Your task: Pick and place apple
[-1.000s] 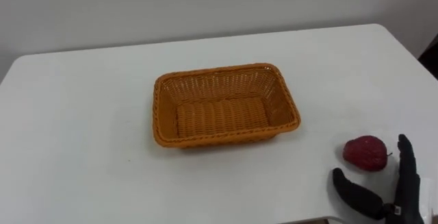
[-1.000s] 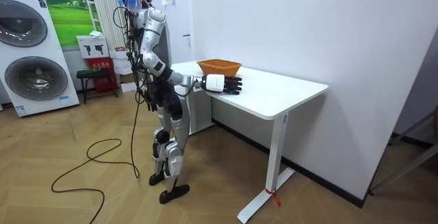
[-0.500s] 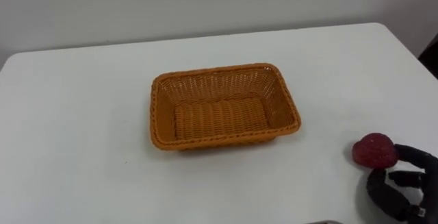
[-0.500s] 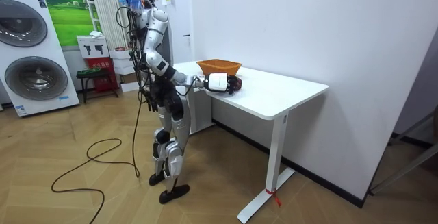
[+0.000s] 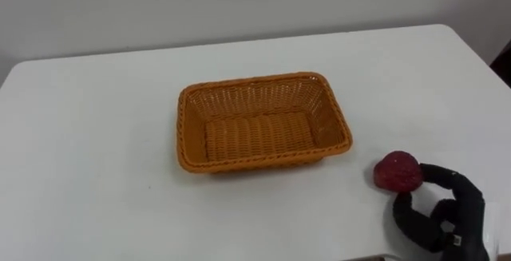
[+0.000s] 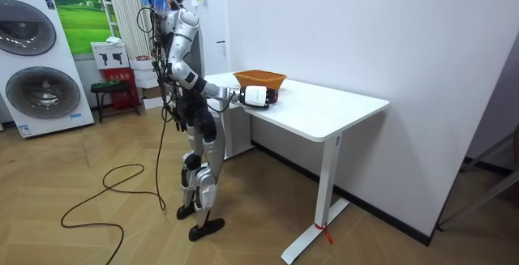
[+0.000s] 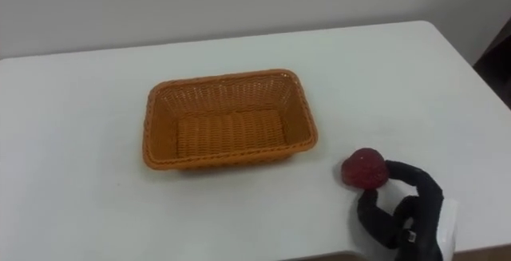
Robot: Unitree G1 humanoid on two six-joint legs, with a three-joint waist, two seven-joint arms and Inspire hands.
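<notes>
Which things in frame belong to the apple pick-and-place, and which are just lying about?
Job: apple, held in the curled fingers of the right hand; wicker basket, empty, probably the drop target; white table carrying both.

Lying about: washing machines and a small stool, off by the wall in the room view.

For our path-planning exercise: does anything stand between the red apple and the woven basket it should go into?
Nothing visible does. The right robot hand curls round the apple, to the right of the basket; bare white table lies between them, and the basket holds nothing.
</notes>
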